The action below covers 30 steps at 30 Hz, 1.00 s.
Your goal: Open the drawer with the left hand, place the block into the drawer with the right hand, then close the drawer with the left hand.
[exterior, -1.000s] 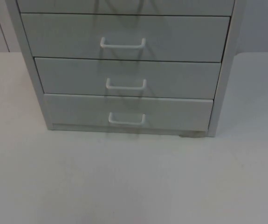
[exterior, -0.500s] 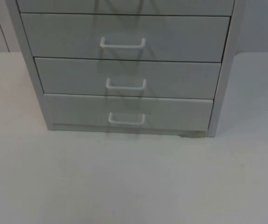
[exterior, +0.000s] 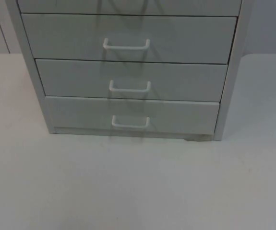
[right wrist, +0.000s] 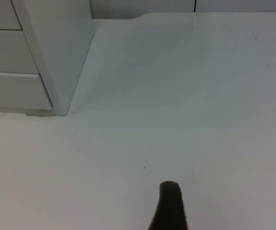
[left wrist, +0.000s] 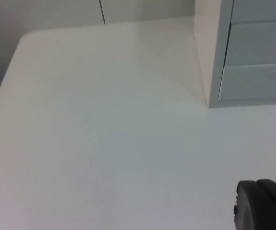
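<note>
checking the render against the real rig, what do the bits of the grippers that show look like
Little of either shows. The left gripper appears as a matte black fingertip, blocky with rounded corners and a small notch on one edge. The right gripper appears as a slimmer matte black fingertip, tapering to a rounded tip. Neither carries visible markings. Both stand out against the white table top.

A smooth white table top (exterior: 138, 187) spreads wide under soft, even light. At its far edge stands a pale grey partition wall (left wrist: 42, 14), its panels split by 2 thin dark vertical seams (left wrist: 102, 11).
</note>
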Tool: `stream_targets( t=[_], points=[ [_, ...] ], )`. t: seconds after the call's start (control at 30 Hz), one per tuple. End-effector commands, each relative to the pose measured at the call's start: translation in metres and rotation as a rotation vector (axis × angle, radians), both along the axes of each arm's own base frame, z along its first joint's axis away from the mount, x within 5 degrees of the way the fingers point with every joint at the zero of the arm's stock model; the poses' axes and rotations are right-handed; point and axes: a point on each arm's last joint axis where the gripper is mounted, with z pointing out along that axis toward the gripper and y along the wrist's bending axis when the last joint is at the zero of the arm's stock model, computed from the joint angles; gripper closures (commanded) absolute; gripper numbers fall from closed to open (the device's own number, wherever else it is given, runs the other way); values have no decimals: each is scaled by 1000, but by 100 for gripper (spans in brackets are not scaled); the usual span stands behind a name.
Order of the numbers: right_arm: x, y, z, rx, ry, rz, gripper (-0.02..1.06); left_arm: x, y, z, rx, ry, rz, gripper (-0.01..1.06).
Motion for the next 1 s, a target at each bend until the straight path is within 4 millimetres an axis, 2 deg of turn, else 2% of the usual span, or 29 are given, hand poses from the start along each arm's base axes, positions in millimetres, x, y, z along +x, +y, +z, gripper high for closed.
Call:
stream_targets(
  t=[0.0,0.53,0.6,0.67,0.7,0.77,0.83,0.87,0.93,0.97],
  points=[
    [0,0,0,-3,-6,5,44,1,1,-1,-6,-5,18,105],
    [0,0,0,-1,-6,6,44,1,1,-2,-26,-2,32,105],
    [0,0,0,-1,-6,6,44,1,1,-2,-26,-2,32,101],
    [0,0,0,-1,-6,6,44,1,1,-2,-26,-2,32,88],
    [0,0,0,-1,-6,6,44,1,1,-2,-26,-2,32,88],
    [0,0,0,-1,-6,6,42,1,1,-2,-26,-2,32,59],
    [0,0,0,-1,-6,6,30,1,1,-2,-26,-2,32,29],
    [0,0,0,-1,-6,6,30,1,1,-2,-26,-2,32,29],
    [0,0,0,-1,-6,6,14,1,1,-2,-26,-2,32,-1],
    [0,0,0,-1,-6,6,5,1,1,-2,-26,-2,32,0]
  ],
)
